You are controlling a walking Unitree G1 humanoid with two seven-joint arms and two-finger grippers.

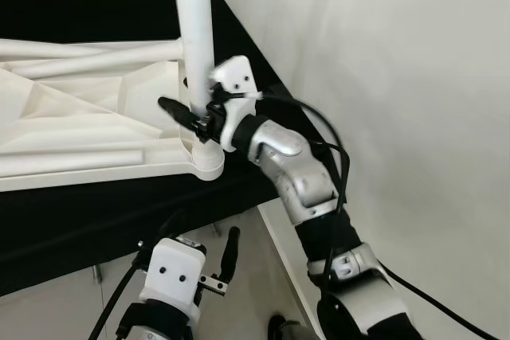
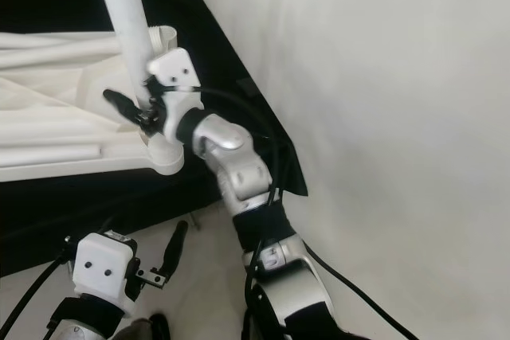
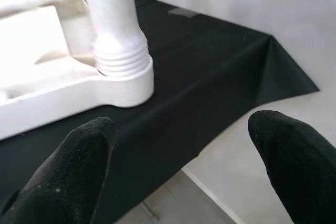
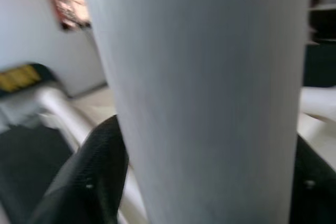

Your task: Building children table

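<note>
Left eye view: right gripper (image 1: pixel 194 111) clasps smooth white cylindrical leg (image 1: pixel 194 17).

Your right gripper (image 1: pixel 190 115) is raised, fingers clamped on the table leg (image 1: pixel 194 29); your left gripper (image 1: pixel 217 264) hangs low, fingers spread.

table leg (image 1: pixel 194 29) top cut off, right wrist view blurred

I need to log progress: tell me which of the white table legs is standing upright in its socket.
The leg gripped by the right gripper, standing in the corner socket of the upturned tabletop. The other legs lie flat on it.
</note>
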